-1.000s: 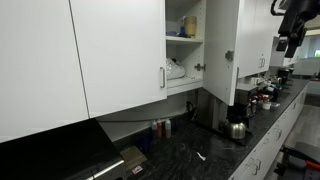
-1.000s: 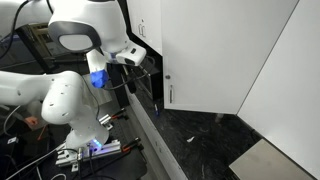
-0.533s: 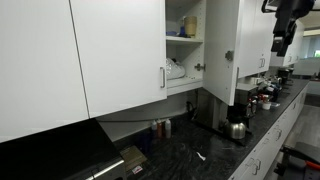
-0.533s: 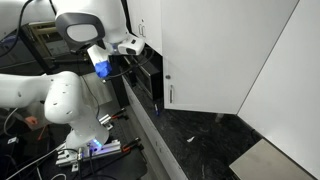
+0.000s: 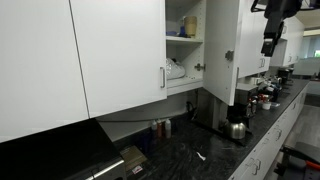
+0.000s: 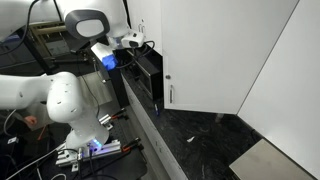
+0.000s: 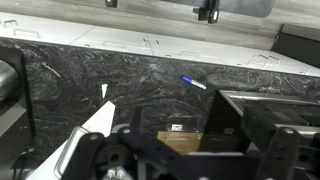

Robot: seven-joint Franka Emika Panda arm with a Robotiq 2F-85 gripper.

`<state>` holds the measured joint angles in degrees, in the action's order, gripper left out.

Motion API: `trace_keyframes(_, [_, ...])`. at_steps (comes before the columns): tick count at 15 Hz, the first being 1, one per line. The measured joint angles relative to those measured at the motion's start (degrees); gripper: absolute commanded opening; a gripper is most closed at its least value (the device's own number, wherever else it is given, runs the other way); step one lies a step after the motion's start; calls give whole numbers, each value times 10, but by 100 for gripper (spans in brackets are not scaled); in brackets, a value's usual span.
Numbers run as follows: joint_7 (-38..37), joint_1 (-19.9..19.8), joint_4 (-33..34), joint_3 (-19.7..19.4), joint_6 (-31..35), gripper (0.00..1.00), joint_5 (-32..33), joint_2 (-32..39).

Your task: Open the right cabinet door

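Note:
The right cabinet door (image 5: 222,50) stands swung out from the open cabinet, and shelves with white items (image 5: 184,45) show behind it. In an exterior view its glossy white outer face (image 6: 215,50) shows with the slim silver handle (image 6: 168,95) near its left edge. My gripper (image 5: 267,45) hangs in the air to the right of the door, apart from it, holding nothing. It also shows in an exterior view (image 6: 137,43), left of the door, and in the wrist view (image 7: 180,150), where the dark fingers stand apart over the black counter.
A wider white door with its handle (image 5: 163,77) hangs shut left of the open cabinet. A kettle (image 5: 237,128) and bottles (image 5: 160,127) stand on the black marbled counter (image 7: 120,70). A blue pen (image 7: 193,83) lies on it. A black appliance (image 6: 145,72) sits below the arm.
The arm has moved level and drawn the gripper away from its earlier place, leftward in one exterior view. The door has not moved.

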<state>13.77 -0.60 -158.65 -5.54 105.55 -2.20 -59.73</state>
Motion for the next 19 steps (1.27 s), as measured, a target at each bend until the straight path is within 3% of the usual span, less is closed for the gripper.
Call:
trace_keyframes(9, [-23, 34, 5, 17, 93, 100, -1, 57])
trace_keyframes(19, [-33, 63, 21, 34, 109, 100, -3, 90])
